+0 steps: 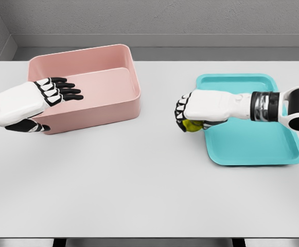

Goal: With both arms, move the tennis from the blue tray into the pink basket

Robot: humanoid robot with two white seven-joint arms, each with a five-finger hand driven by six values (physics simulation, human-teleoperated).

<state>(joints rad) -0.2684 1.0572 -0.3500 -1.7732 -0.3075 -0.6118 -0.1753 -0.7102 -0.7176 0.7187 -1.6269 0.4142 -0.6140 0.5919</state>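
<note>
Tennis ball (191,126), yellow-green, enclosed by right hand (200,110) at blue tray's (252,149) nine o'clock edge; left hand (49,95) fingers extended, empty, over pink basket (113,98).

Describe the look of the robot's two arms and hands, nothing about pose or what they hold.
Both arms have smooth white shells. The left hand has a white back, white knuckle plates, and black finger segments and thumb. The right hand matches, with black showing between white finger plates. The right arm's wrist shows a grey ribbed metallic band with black rings, then a rounded white joint housing with a black opening. No cables or markings visible.
</note>
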